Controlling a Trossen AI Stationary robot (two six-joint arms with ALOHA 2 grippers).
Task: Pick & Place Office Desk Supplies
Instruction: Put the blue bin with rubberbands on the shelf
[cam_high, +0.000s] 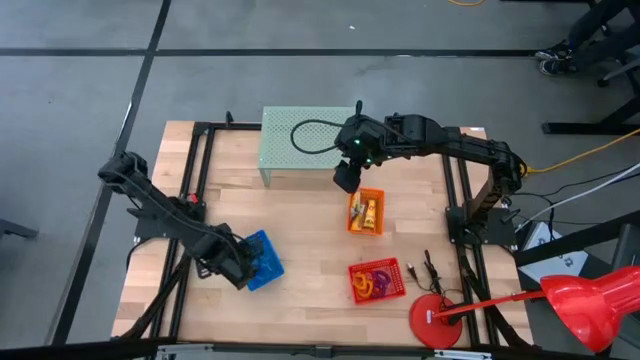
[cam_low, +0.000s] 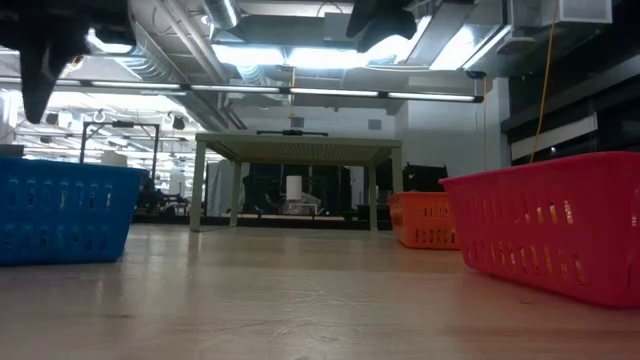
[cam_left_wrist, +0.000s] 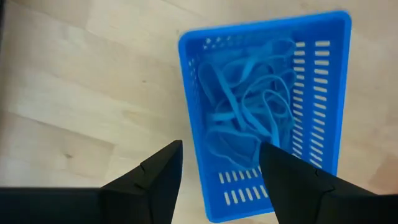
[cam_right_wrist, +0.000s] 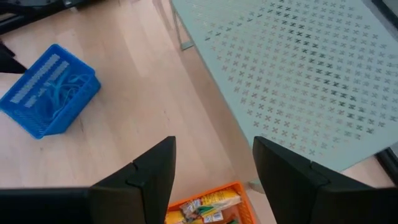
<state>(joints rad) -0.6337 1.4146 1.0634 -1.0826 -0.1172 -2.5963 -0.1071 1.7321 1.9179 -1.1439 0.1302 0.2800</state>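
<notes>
Sorting looks nearly or wholly finished: the blue loops (cam_left_wrist: 249, 106) lie in the blue basket (cam_high: 262, 260), purple and orange loops (cam_high: 377, 281) lie in the red basket (cam_high: 378, 281), and the yellow-and-white blocky pieces (cam_high: 364, 212) sit in the orange basket (cam_high: 365, 212). No loose supply shows on the bare surface (cam_high: 300, 225), so the step in hand reads as a reach down to the blue basket for a blue loop.

The left hand (cam_left_wrist: 217, 168) hangs over the near rim of the blue basket at about 7 o'clock on the surface, fingers wide and empty. The right hand (cam_right_wrist: 214, 168) hovers just past the orange basket's far edge, near centre toward 12 o'clock, also wide and empty, with the pale green stand (cam_high: 305, 140) just beyond it.

Next, the left hand would likely close at the blue basket while the right arm holds still. Open room lies between the baskets; the right arm should mind the stand's edge, and the red round-based object (cam_high: 435, 320) at 5 o'clock
</notes>
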